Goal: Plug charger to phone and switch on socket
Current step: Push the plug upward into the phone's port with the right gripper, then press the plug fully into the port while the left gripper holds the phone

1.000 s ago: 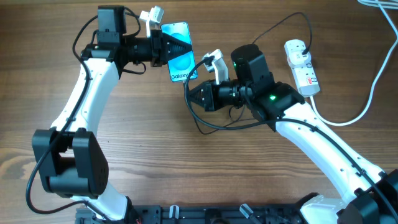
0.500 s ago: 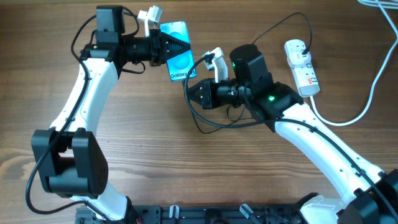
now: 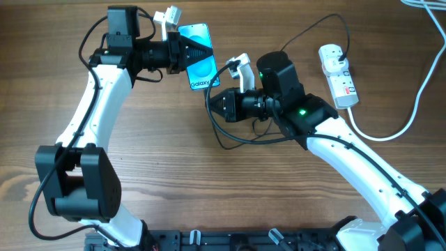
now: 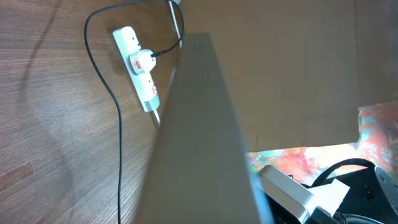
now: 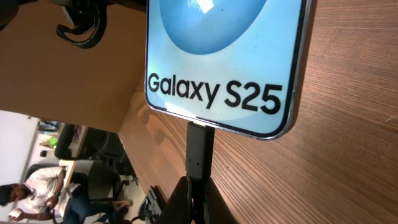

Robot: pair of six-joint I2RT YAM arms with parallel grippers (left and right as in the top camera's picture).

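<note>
The phone (image 3: 200,64) with its teal "Galaxy" screen is held tilted above the table in my left gripper (image 3: 191,56), which is shut across its middle. In the left wrist view the phone's grey edge (image 4: 199,143) fills the middle. My right gripper (image 3: 216,103) is shut on the charger's black plug tip (image 5: 200,149), which touches the phone's lower edge (image 5: 217,127). The charger's thin black cable (image 3: 237,141) loops under the right arm and runs to the socket (image 3: 339,75), a white power strip at the back right, also in the left wrist view (image 4: 138,65).
The socket's thick white cord (image 3: 411,111) curves off to the right edge. A white plug (image 4: 139,62) with a red mark sits in the strip. The wooden table (image 3: 209,188) lies below both arms.
My right gripper has crept slightly left toward the phone with the plug tip. The left arm and phone have barely moved.
</note>
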